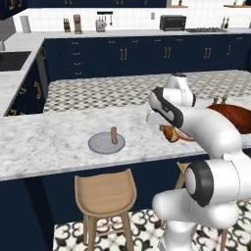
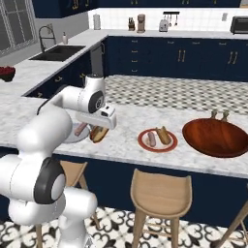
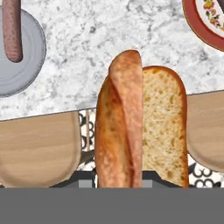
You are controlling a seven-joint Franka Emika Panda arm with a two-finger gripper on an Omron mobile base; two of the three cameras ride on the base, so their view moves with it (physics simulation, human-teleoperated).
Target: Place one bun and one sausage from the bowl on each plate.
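Note:
My gripper [image 2: 100, 129] is shut on a split golden-brown bun [image 3: 140, 131], held above the counter's front edge between the two plates. The grey plate [image 1: 100, 144] lies just to the left with one sausage [image 1: 114, 135] on it; the hand view has this plate [image 3: 26, 70] at upper left. To the right, the red-rimmed plate [image 2: 144, 145] carries a sausage [image 2: 152, 139] and a bun [image 2: 163, 135]. Further right sits the reddish-brown bowl [image 2: 215, 137], with two small brown pieces [image 2: 219, 115] at its far rim. My fingertips show on either side of the bun in the hand view.
Wooden stools [image 1: 105, 193] [image 2: 162, 193] stand under the marble counter's [image 1: 44, 142] front edge. A dark bowl of red fruit [image 2: 6, 72] sits far left, and a sink [image 2: 58, 52] lies behind it. Across the tiled aisle run dark blue cabinets [image 1: 122, 54].

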